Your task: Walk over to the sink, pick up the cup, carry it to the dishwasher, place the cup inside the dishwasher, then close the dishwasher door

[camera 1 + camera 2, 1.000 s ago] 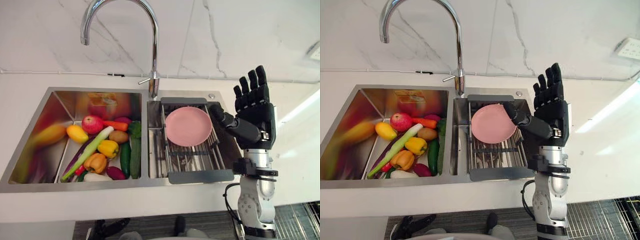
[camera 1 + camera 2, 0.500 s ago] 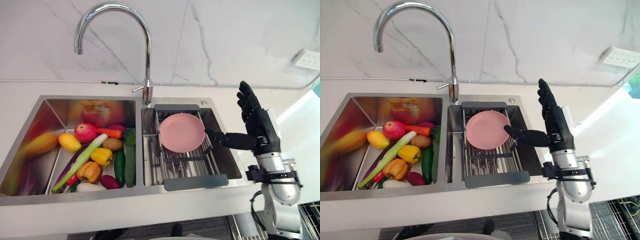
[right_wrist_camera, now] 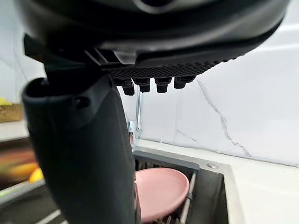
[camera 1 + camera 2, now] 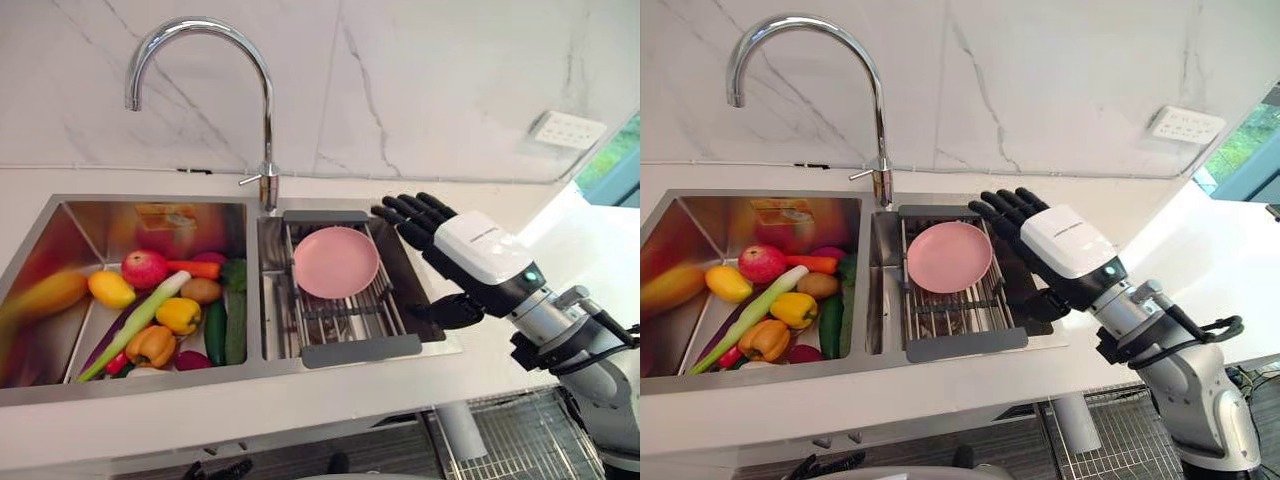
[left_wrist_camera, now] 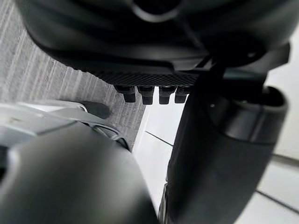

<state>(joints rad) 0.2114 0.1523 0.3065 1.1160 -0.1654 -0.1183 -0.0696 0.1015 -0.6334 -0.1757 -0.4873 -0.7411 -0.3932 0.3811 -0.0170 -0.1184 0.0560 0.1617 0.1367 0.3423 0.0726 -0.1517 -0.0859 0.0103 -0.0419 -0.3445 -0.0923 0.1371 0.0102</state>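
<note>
Here, in the left eye view, your right robot hand hovers spread wide, fingers straight, over the sink's right basin, just beside the pink plate on the rack. In the left wrist view, the left robot hand hangs above grey floor, fingers straight, holding nothing. In the right wrist view, the plate lies beyond the thumb.

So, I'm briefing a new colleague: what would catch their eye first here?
The right hand, fingers spread, hovers over the right basin beside a pink plate lying on the rack. The left basin is heaped with bright fruit and vegetables, and a tall curved tap rises behind, between the basins.
</note>
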